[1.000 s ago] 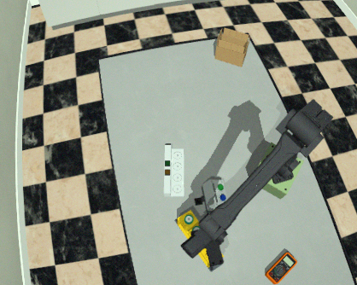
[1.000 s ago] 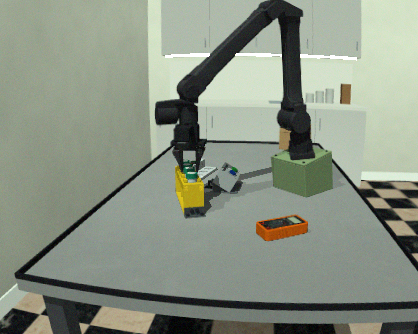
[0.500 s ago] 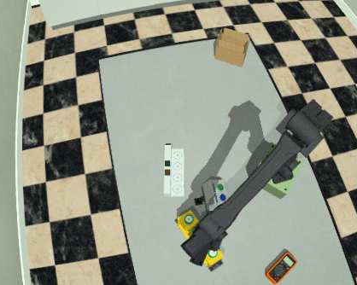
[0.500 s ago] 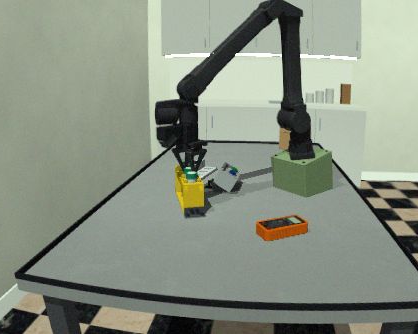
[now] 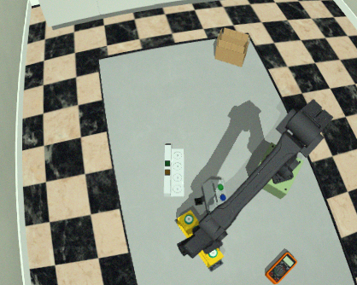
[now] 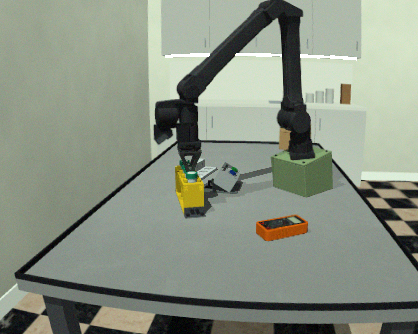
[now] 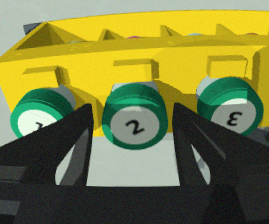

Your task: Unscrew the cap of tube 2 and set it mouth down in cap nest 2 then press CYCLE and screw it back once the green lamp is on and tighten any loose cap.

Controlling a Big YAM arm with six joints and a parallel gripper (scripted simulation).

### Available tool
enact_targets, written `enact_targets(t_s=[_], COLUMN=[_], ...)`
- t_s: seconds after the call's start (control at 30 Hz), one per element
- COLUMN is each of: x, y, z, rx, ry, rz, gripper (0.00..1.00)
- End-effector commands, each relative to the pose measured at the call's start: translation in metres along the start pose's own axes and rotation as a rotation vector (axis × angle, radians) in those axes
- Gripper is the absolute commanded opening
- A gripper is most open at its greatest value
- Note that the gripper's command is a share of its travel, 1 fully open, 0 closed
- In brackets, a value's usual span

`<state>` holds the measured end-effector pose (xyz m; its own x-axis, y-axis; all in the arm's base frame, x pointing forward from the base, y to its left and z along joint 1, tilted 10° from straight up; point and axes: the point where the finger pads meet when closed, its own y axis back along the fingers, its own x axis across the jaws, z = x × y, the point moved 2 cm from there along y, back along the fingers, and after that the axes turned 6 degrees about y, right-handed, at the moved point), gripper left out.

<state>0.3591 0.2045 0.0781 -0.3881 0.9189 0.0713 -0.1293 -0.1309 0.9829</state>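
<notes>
The yellow decapping station (image 7: 145, 50) holds green caps with numbered white tops. In the wrist view, cap 2 (image 7: 134, 123) sits on its tube between my two black fingers, with a narrow gap on each side. Cap 1 (image 7: 38, 115) is to its left and cap 3 (image 7: 230, 106) to its right, both on their tubes. My gripper (image 7: 132, 112) is open around cap 2 and points down over the station (image 6: 189, 192). From above, my wrist hides the station's middle (image 5: 198, 239). The white cap tray (image 5: 173, 170) has empty nests and dark lamps.
The grey key housing (image 5: 215, 194), with a green key (image 5: 220, 187) and a blue key (image 5: 223, 197), stands between the station and the tray. An orange multimeter (image 5: 281, 267) lies near the front. The arm's green base block (image 6: 302, 172) and a cardboard box (image 5: 231, 46) stand farther off.
</notes>
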Motion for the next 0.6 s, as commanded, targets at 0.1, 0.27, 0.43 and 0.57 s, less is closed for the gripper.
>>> enact_targets(t_s=[0.1,0.27,0.43,0.57], x=[-0.001,-0.003,-0.001,-0.002], y=[-0.001,0.002,0.004,0.007], z=[0.006,0.012,0.016,0.020], rx=[-0.001,-0.011,-0.019,-0.025], ry=[-0.384,-0.620,-0.802,-0.970], rz=[-0.010,-0.006,-0.001,0.004], gripper=[0.49,0.49,0.49,0.49])
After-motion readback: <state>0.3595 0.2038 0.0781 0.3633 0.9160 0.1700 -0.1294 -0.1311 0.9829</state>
